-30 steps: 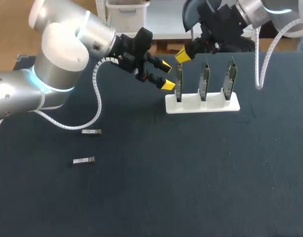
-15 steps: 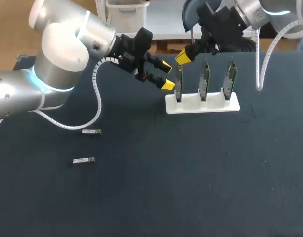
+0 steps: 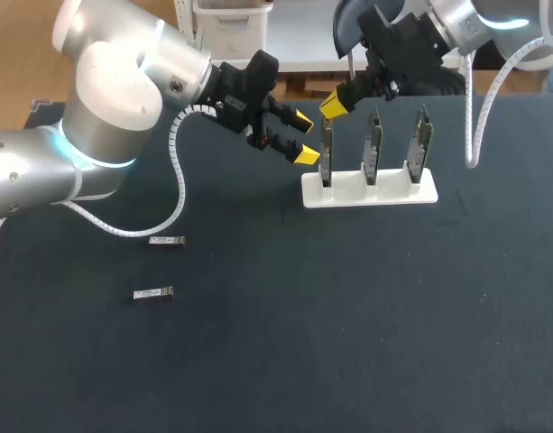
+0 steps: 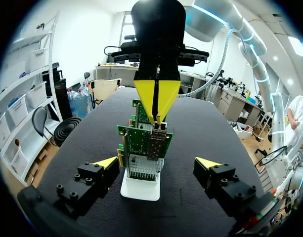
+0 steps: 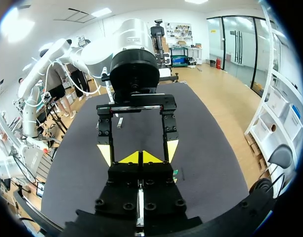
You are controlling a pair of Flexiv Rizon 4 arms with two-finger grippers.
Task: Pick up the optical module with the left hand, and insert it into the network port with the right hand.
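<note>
Two silver optical modules lie on the dark table at the left, one [image 3: 166, 240] farther back and one [image 3: 154, 293] nearer. A white holder [image 3: 384, 194] carries three upright green boards. My left gripper [image 3: 304, 137] hangs open just left of the leftmost board [image 3: 327, 153], holding nothing. In the left wrist view its tips [image 4: 157, 163] flank that board [image 4: 139, 140], and a silver module [image 4: 157, 143] sits in the board's port. My right gripper [image 3: 335, 102] is shut and empty, and its joined tips [image 4: 157, 98] point down onto that module's top.
The other two boards [image 3: 373, 149] [image 3: 420, 144] stand to the right in the same holder. Dark mat stretches in front of the holder and to the right. In the right wrist view my shut right gripper [image 5: 140, 158] faces the left gripper's fingers [image 5: 104, 133].
My right gripper has shifted only very slightly above the leftmost board. The left arm and the loose modules have not moved.
</note>
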